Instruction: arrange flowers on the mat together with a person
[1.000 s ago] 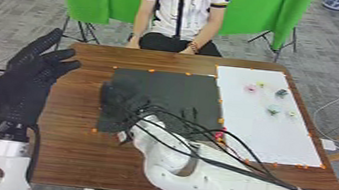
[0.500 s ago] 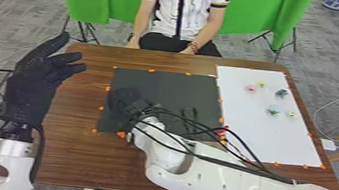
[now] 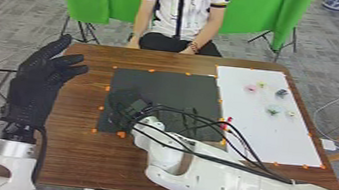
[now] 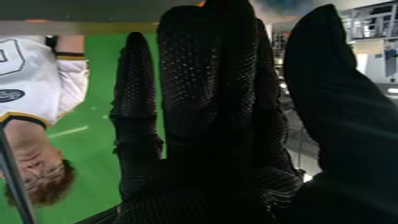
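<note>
In the head view my right hand (image 3: 125, 103) is over the left part of the black mat (image 3: 171, 85), dark against it. The right wrist view shows that hand (image 4: 200, 100) with straight fingers and the thumb held apart, a bluish flower between their tips. My left hand (image 3: 38, 83) is raised beyond the table's left edge, fingers straight and empty. On the white sheet (image 3: 264, 142) right of the mat lie several small flowers, among them a pink one (image 3: 251, 88), a dark bluish one (image 3: 281, 93) and a teal one (image 3: 273, 111). Something red (image 3: 226, 123) is by the sheet's left edge.
Orange markers line the edges of mat and sheet. Black cables (image 3: 233, 134) loop from my right forearm over the mat's lower right and the sheet's edge. The brown table (image 3: 80, 154) borders the mat on the left and in front.
My left hand has lowered slightly and shifted a little to the right. My right hand has shifted slightly towards the table's near edge over the mat, its forearm moving a little right.
</note>
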